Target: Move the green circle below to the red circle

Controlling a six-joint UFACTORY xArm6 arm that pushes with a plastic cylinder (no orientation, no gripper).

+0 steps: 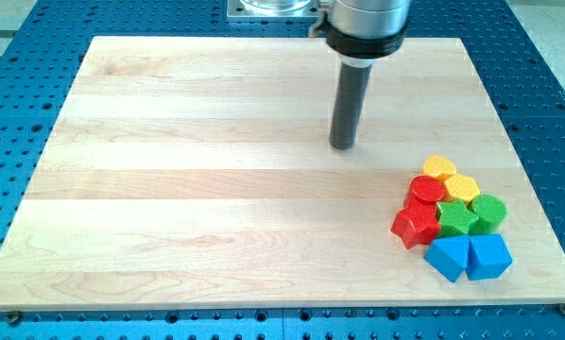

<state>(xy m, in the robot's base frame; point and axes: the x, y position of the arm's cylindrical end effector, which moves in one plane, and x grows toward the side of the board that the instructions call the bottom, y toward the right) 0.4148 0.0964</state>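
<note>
The blocks sit packed together at the view's lower right. The red circle [426,190] lies at the cluster's left, just below a yellow heart [439,167]. The green circle [489,212] is at the cluster's right edge, to the right of a green star [457,219] and below a yellow hexagon [462,187]. A red star [415,227] sits under the red circle. My tip [343,144] rests on the board up and to the left of the cluster, apart from every block.
A blue triangle [448,257] and a blue cube-like block [488,256] lie at the cluster's bottom. The wooden board [216,179] lies on a blue perforated table [547,104]. The board's right edge is close to the blocks.
</note>
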